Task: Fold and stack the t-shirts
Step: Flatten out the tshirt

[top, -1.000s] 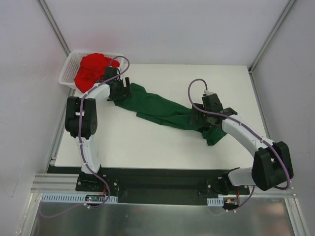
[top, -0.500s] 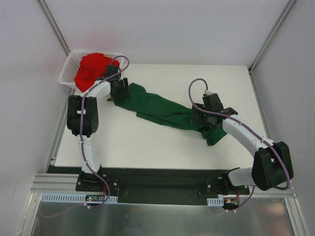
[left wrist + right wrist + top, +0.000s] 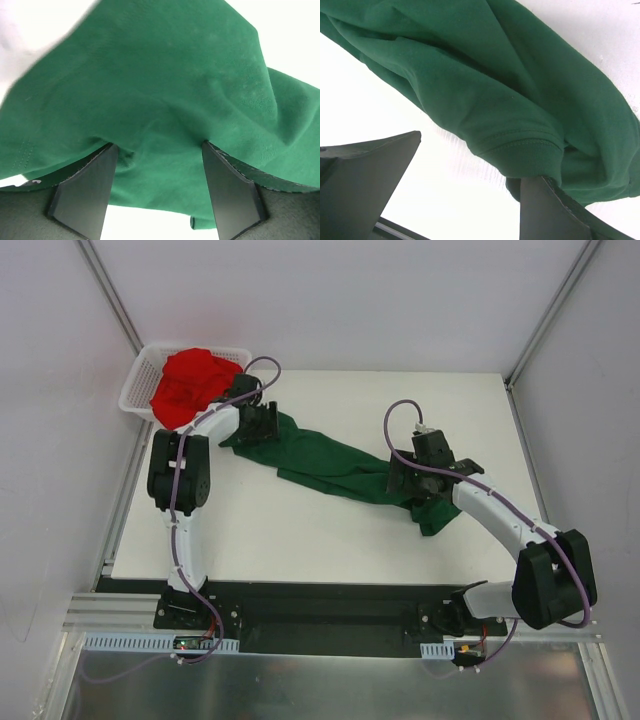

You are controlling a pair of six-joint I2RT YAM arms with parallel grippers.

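While grey walls (image 3: pixel 350 300) enclose white table (image 3: pixel 300 530), green t-shirt (image 3: pixel 330 465) sprawled

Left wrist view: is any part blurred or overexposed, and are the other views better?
Left wrist view: the green t-shirt is soft at the upper left, smeared into blown-out white. Right wrist view: its hem stitching is sharp, but the table is washed out. Top external view: even light, the red t-shirt oversaturated.

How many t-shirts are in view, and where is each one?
2. The dark green t-shirt lies stretched out on the table. The red t-shirt is heaped in the white mesh basket at the table's far left corner. Another could be hidden under it.
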